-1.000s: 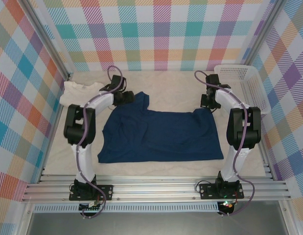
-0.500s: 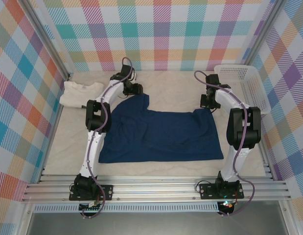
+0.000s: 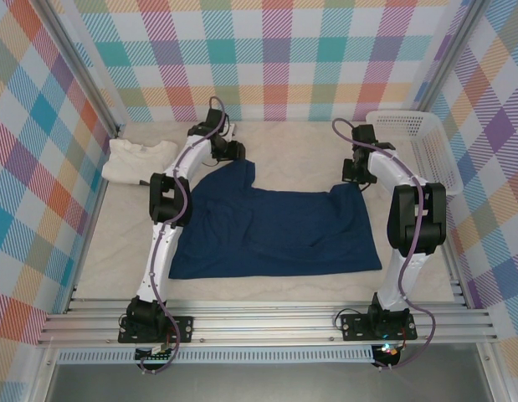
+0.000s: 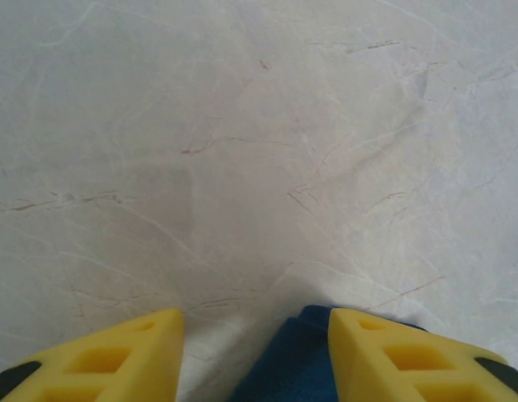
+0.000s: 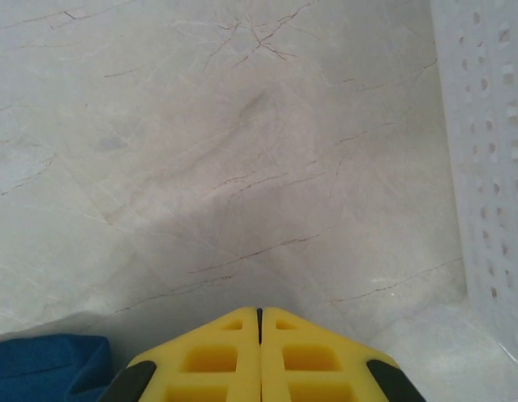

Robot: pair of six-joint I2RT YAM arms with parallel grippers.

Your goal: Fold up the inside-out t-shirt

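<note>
Navy t-shirt [image 3: 275, 230] lies spread flat in the middle of the table [image 3: 284, 138], with an arm at each far corner, probably to lift that edge for a fold. Left gripper [image 4: 254, 335] is part open astride a tip of cloth. Right gripper [image 5: 259, 322] is closed tight beside the other corner, near the basket [image 5: 484, 167]; can't tell if it pinches cloth.

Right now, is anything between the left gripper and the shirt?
Nothing visible. The left gripper sits at the far edge of the shirt, navy cloth already between its parted fingers, bare table ahead. The cream shirt lies off to the left, apart.
</note>
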